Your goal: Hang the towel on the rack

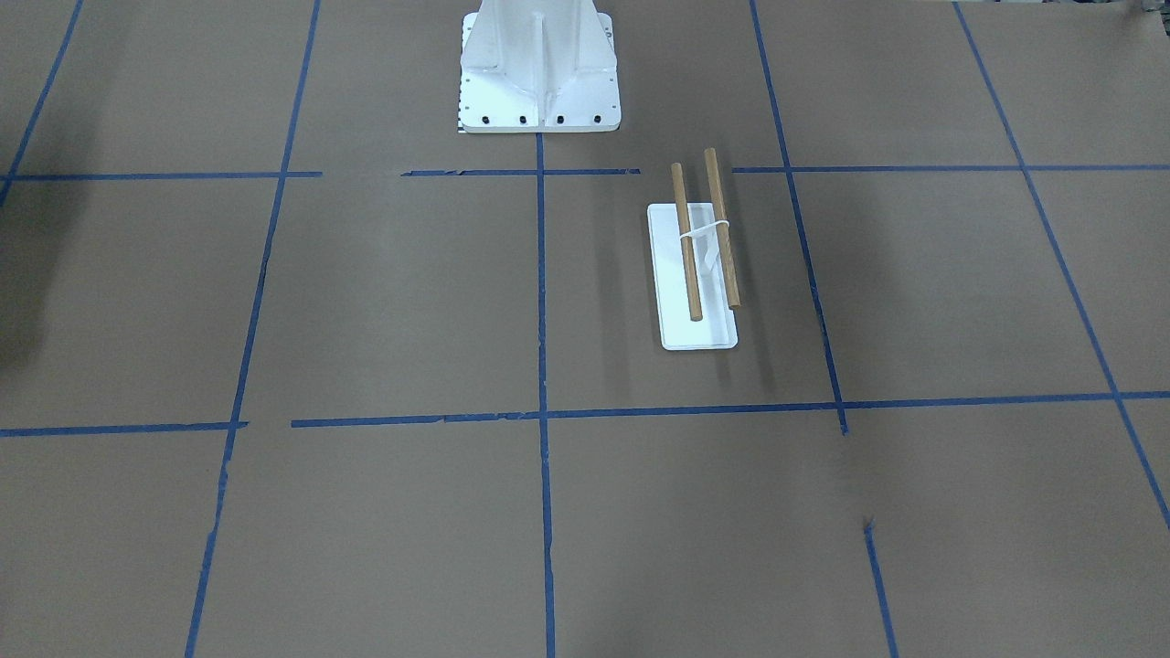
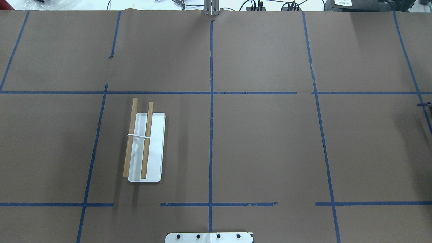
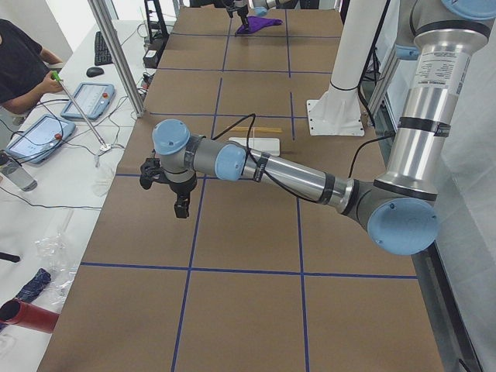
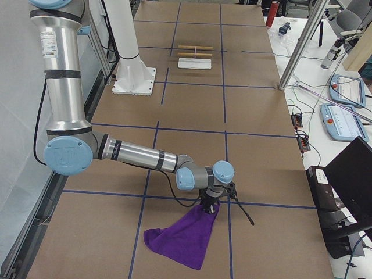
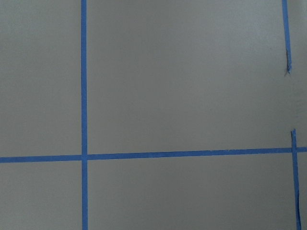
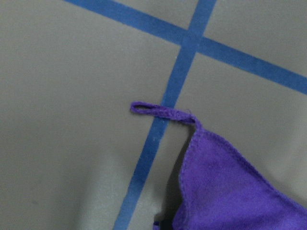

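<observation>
The rack, two wooden dowels over a flat white base [image 1: 696, 331], stands on the brown table; it also shows in the overhead view [image 2: 155, 148] and in both side views [image 3: 256, 144] [image 4: 195, 63]. The purple towel [image 4: 183, 238] is lifted at one corner at the table's right end, the rest lying on the table. The right gripper [image 4: 208, 204] is at that raised corner; it is nearly shut. The right wrist view shows the towel's edge [image 6: 230, 191] and its hanging loop [image 6: 160, 111]. The left gripper [image 3: 180, 203] hangs above bare table near the left end, nothing near it; open or shut I cannot tell.
The large white bolted pedestal [image 1: 539, 73] stands at the robot's side of the table, near the rack. Blue tape lines [image 2: 211, 135] grid the table. A person [image 3: 19, 62] sits at a side desk with tablets [image 3: 85, 101], past a metal post [image 3: 116, 54].
</observation>
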